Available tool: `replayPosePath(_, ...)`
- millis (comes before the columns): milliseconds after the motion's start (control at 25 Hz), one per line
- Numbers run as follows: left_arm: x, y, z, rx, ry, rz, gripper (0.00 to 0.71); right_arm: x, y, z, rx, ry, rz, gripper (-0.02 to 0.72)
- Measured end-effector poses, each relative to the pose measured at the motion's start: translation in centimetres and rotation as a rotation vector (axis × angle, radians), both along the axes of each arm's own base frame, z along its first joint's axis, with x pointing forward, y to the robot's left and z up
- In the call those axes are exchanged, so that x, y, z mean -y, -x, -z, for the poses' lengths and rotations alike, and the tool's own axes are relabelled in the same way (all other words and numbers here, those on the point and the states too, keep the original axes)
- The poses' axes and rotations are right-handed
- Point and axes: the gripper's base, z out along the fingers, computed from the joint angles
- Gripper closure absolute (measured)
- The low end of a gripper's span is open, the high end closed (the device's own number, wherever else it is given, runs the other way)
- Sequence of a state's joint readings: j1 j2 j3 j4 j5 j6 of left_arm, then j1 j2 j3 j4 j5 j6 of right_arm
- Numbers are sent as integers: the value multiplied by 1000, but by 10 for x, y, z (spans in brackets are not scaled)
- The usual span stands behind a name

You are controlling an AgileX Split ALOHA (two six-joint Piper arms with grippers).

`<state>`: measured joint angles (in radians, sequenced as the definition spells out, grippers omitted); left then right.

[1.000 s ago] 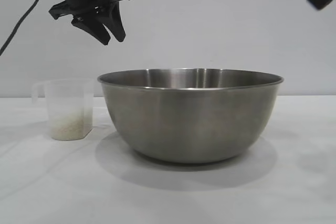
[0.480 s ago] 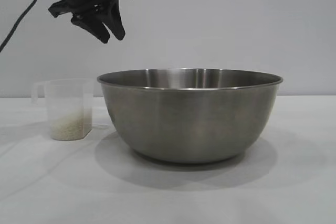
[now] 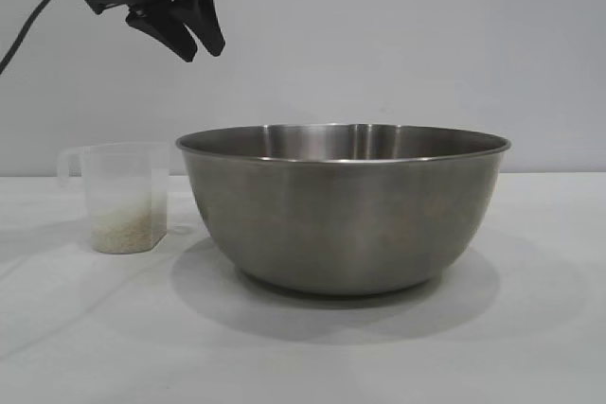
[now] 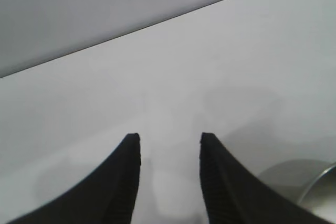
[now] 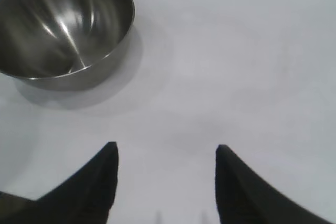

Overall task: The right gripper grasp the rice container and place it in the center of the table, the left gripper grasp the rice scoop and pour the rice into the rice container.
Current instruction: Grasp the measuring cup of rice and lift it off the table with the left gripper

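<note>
Exterior view: the bowl (image 3: 344,207) is seen standing upright on the table (image 3: 530,328), mid-frame, empty as far as the inside wall shows. The scoop (image 3: 120,198) is set just beside the bowl on the left-arm side, near but not touching it, upright, with rice (image 3: 122,229) filling its lowest part. The left gripper (image 3: 192,37) is held high above the gap between scoop and bowl, fingers pointed down, a narrow gap between them, nothing held. It is read as slightly higher than a second ago, hardly a real move. The main change: a dark arm tip that was at the upper corner on the bowl's right-arm side a second ago is gone from this view; the bowl itself is unmoved.

Left wrist view: the two left fingers (image 4: 121,182) are shown parted, nothing between them, bare table beyond. Only an edge of the bowl is caught at the frame corner; whether the blurred pale patch near the fingertips is the scoop cannot be told.

Right wrist view: the right gripper (image 5: 167,153) is shown moderately open and empty, well apart from the bowl, which is seen in part and released.

Judgement: bowl placement is taken as done, the right arm is pulled clear, and the scoop grasp is not yet started.
</note>
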<state>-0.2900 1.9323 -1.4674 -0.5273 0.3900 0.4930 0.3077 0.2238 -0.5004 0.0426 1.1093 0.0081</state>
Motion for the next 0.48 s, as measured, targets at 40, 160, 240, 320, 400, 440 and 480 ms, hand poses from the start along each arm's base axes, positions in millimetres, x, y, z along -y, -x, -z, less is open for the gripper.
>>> replayPosePath(40,0,0,0,-4,0,2,494,1,3,1,-8,7,1,353)
replayPosePath(160,1,2,2,-29,-6,17,494,4,9,0,33,0,7,353)
replayPosePath(240,1,3,3,-39,-8,23,494,5,12,0,60,-7,8,353)
replayPosePath(320,0,5,4,-37,-10,19,494,5,13,0,67,-9,8,353)
replayPosePath(400,-3,8,4,-18,-6,-3,494,6,13,0,70,-10,8,353)
replayPosePath(440,-5,11,4,-4,-5,-17,494,6,13,0,70,-10,8,353)
replayPosePath(480,-7,15,4,14,-8,-31,494,6,13,0,70,-10,8,353)
